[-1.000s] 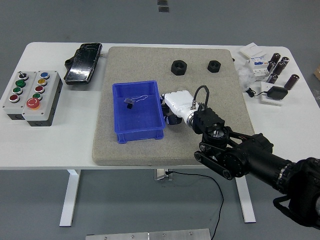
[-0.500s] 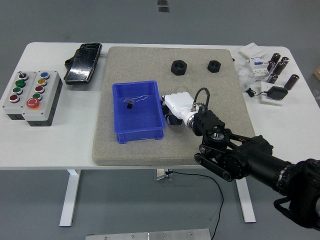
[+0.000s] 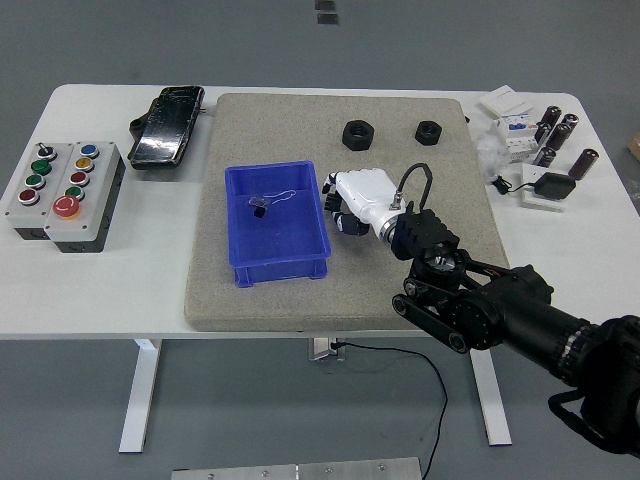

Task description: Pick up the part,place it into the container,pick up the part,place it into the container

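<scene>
Two black hex nuts lie at the back of the grey mat, a larger nut and a smaller nut. A blue bin stands on the mat's left half, holding a small black part with a thin wire. My right hand, white-backed, hovers just beside the bin's right wall, in front of the larger nut. Its fingers are curled in a pinch on a small black part. My left arm is out of view.
A grey button box and a black device sit on the table's left. At the right are white boxes, several dark cylinders and a black adapter.
My right hand has risen and moved back toward the far side of the mat, closer to the larger nut. Bin and nuts have not moved.
</scene>
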Robot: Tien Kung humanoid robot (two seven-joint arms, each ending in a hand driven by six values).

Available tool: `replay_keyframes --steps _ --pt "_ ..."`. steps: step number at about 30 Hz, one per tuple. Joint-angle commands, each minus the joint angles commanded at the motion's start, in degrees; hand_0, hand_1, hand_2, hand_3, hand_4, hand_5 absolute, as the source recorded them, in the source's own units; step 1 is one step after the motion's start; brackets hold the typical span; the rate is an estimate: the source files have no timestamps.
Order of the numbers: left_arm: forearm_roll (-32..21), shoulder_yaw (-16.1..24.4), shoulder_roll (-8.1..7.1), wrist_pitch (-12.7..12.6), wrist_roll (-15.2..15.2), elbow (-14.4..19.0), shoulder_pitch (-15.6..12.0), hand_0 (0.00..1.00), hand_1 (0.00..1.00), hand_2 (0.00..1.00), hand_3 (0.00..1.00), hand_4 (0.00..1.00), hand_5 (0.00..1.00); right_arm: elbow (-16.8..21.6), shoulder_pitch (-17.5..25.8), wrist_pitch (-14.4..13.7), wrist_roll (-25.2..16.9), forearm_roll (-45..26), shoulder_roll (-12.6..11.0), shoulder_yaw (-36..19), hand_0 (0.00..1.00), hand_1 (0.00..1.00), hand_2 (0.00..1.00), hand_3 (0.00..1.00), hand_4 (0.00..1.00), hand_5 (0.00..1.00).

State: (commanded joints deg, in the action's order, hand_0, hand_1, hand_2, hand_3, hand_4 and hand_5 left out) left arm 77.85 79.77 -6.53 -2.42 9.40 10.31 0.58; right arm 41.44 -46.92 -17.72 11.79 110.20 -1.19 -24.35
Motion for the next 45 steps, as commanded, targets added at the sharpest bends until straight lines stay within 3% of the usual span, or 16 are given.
replay_keyframes --steps 10,19,25,26,31,32,37,38,43,45 --pt "0.01 0.07 0.03 -0.01 0.10 0.00 -0.17 0.675 0.669 0.595 0.624 0.722 0.315 3.36 0.32 -0.08 0.63 2.38 -1.40 -4.36 0.326 0.552 0.525 0.686 0.385 0.002" --pt "0.06 0.16 0.03 -0.03 0.10 0.00 -0.29 0.675 0.668 0.595 0.624 0.723 0.317 11.92 0.86 0.16 1.99 5.44 -2.65 -6.84 0.324 0.553 0.526 0.686 0.378 0.002" --pt "0.03 0.14 0.10 -0.01 0.09 0.00 -0.23 0.675 0.669 0.596 0.625 0.724 0.320 17.93 0.76 1.19 3.35 6.09 -2.72 -3.52 0.325 0.555 0.526 0.686 0.374 0.006" --pt "0.05 0.17 0.09 -0.02 0.08 0.00 -0.22 0.675 0.670 0.596 0.626 0.725 0.323 18.55 0.69 1.48 3.51 6.08 -2.61 -2.80 0.325 0.562 0.582 0.681 0.464 0.112" --pt "0.00 0.15 0.07 -0.04 0.06 0.00 -0.21 0.675 0.670 0.596 0.626 0.725 0.323 18.85 0.38 3.23 4.44 6.38 -1.77 -0.12 0.325 0.562 0.582 0.681 0.464 0.112" --pt "0.03 0.18 0.07 -0.04 0.08 0.00 -0.22 0.675 0.669 0.596 0.626 0.726 0.324 18.73 0.35 3.48 4.57 6.43 -1.67 0.22 0.418 0.704 0.793 0.731 0.627 0.214" --pt "0.20 0.30 0.07 -0.04 0.17 0.00 -0.32 0.675 0.669 0.596 0.626 0.726 0.324 18.51 0.51 4.19 5.01 6.90 -1.17 1.20 0.418 0.704 0.793 0.731 0.627 0.214" --pt "0.19 0.27 0.08 -0.06 0.15 0.00 -0.32 0.675 0.670 0.595 0.625 0.725 0.325 18.58 0.51 4.32 5.09 6.90 -1.10 1.12 0.446 0.753 0.843 0.829 0.670 0.220" --pt "0.84 0.59 0.14 -0.17 0.10 0.00 -0.22 0.675 0.670 0.595 0.625 0.725 0.325 18.70 0.52 5.02 5.39 6.72 -1.04 0.08 0.446 0.753 0.843 0.829 0.670 0.220" --pt "0.97 0.67 0.18 -0.21 0.05 0.00 -0.18 0.675 0.671 0.595 0.625 0.723 0.322 18.99 1.01 4.89 5.25 6.73 -1.33 -1.40 0.448 0.748 0.842 0.833 0.716 0.206"
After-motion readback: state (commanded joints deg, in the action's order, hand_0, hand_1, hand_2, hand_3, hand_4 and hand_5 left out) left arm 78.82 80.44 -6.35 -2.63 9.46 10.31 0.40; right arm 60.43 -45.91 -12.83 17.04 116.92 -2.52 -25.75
